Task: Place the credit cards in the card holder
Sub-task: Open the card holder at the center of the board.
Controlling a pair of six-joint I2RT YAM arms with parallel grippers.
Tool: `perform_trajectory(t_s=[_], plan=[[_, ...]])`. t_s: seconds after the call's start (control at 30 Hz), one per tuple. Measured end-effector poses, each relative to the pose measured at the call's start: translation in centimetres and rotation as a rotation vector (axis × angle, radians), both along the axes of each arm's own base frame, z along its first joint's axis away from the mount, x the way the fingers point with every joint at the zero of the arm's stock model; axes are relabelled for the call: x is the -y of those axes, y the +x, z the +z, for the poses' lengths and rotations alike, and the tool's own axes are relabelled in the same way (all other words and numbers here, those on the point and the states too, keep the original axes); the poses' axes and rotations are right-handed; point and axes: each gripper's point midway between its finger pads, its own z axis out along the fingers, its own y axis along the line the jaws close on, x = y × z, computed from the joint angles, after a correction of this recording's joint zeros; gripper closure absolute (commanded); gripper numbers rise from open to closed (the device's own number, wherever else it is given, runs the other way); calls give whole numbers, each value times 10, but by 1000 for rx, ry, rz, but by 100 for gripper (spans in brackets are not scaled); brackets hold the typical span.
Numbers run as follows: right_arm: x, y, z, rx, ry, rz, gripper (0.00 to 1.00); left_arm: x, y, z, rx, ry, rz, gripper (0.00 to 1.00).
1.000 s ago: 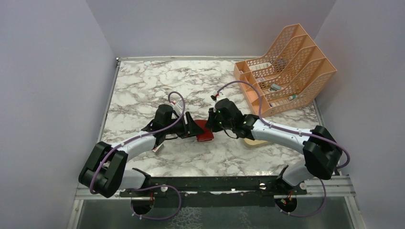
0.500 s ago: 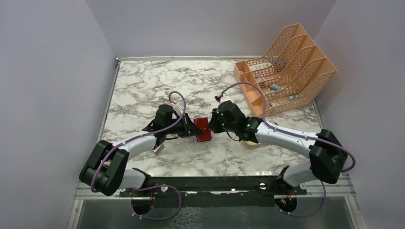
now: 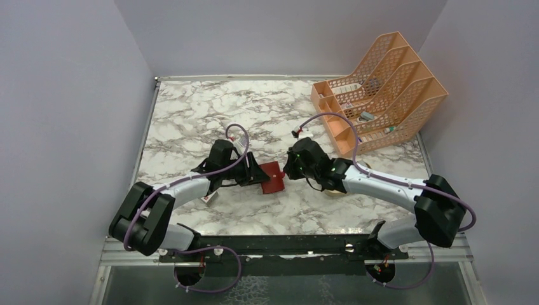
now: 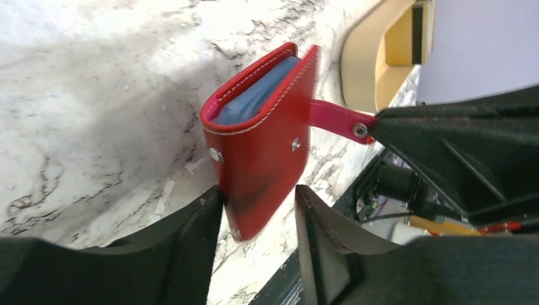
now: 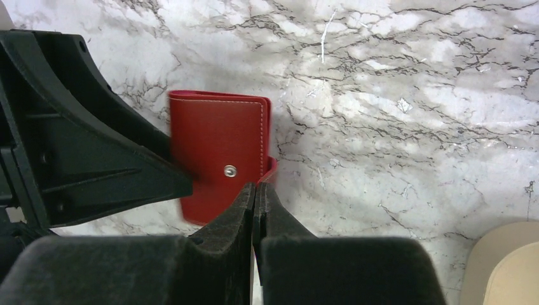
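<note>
**Operator:** Where is the card holder, and who has it?

**Spotter:** Your right arm does. Your left claw [image 4: 257,194] is partly open around the closed red card holder [image 5: 216,143], one finger on each side. Your right claw [image 5: 255,190] is pinched narrow on the pink snap tab [image 4: 334,119], with almost no gap between its fingers. The holder sits near the middle of the counter [image 3: 191,108]. I cannot tell whether it touches the marble.

**Operator:** And the cards?

**Spotter:** A blue card [image 4: 254,98] shows inside the fold of the holder. A yellow card [image 4: 402,38] seems to lie in the beige tray [image 4: 356,63], just beyond the holder on your right side.

**Operator:** How much room do I have?

**Spotter:** You have open marble toward the far edge and far left, and a band of it between the holder and the near rail [image 3: 286,244]. The two claws are almost nose to nose, so there is little room between them. The side and back walls stand well off from the holder.

**Operator:** What is in the way?

**Spotter:** The tray lies mostly under your right forearm. The orange mesh file rack [image 3: 381,89] fills the far right corner, only a short way from your right claw. A small white item [image 3: 208,198] peeps out beside your left forearm, too small to make out.
</note>
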Motion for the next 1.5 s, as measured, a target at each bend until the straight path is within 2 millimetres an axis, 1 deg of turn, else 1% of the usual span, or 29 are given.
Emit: perform_trajectory(t_s=[0.07, 0.13, 0.23, 0.33, 0.4, 0.47, 0.63, 0.7, 0.87, 1.0, 1.1, 1.17, 1.3, 1.5], plan=[[0, 0, 0, -3, 5, -5, 99, -3, 3, -5, -12, 42, 12, 43], [2, -2, -4, -13, 3, -10, 99, -7, 9, -5, -8, 85, 32, 38], [4, -4, -10, -30, -2, -18, 99, -14, 21, 0, 21, 150, 66, 33], [3, -5, -10, -36, 3, -20, 99, -22, 28, 9, 59, 197, 99, 30], [2, -6, -8, -40, 7, -14, 99, -26, 30, 16, 84, 215, 111, 30], [-3, -5, -1, -41, 26, -5, 99, -28, 31, 22, 94, 223, 116, 31], [-21, -3, 30, -17, 130, 25, 99, -27, 30, 30, 108, 217, 105, 34], [-26, -3, 39, -9, 163, 33, 99, -25, 28, 31, 103, 207, 92, 35], [-29, -4, 42, -19, 188, 30, 99, -23, 23, 33, 96, 191, 71, 35], [-28, -3, 41, -17, 185, 21, 99, -24, 20, 32, 91, 202, 64, 40], [-21, 0, 36, -11, 160, -9, 99, -25, 20, 28, 82, 212, 58, 44], [-13, 3, 30, -9, 135, -34, 99, -26, 19, 22, 66, 223, 54, 45], [13, 2, 10, -26, 71, -88, 99, -25, 17, 8, 23, 237, 48, 56], [43, 0, -18, -59, -9, -151, 99, -23, 12, -10, -48, 238, 35, 62]])
